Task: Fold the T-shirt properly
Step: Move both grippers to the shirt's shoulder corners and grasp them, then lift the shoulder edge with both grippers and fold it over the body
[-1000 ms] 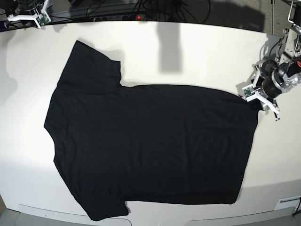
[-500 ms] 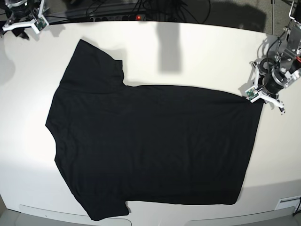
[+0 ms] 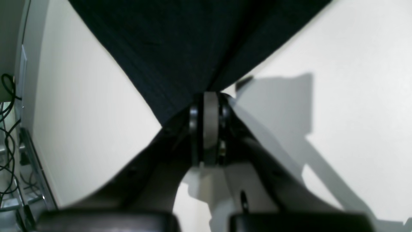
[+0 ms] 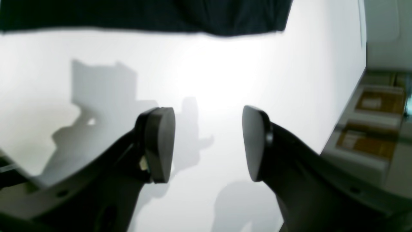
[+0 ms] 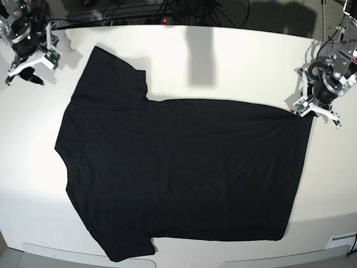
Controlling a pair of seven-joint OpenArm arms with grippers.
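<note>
— Where does the shirt (image 5: 178, 167) lie?
— Flat on the table (image 5: 251, 61), across most of it, sleeves toward the base view's left side, hem toward its right.
— And the arms?
— The left gripper (image 5: 308, 113) sits at the hem's far corner, touching the cloth, at the view's right. The right gripper (image 5: 25, 68) is over bare table near the far left corner, apart from the nearest sleeve.
— Behind the table?
— Cables (image 5: 139, 8), along the far edge.

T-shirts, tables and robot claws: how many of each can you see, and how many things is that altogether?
T-shirt, black, spread flat: 1
Table, white: 1
Claws: 2, the left claw pinching the shirt's corner, the right claw open over bare table
Total: 4
</note>
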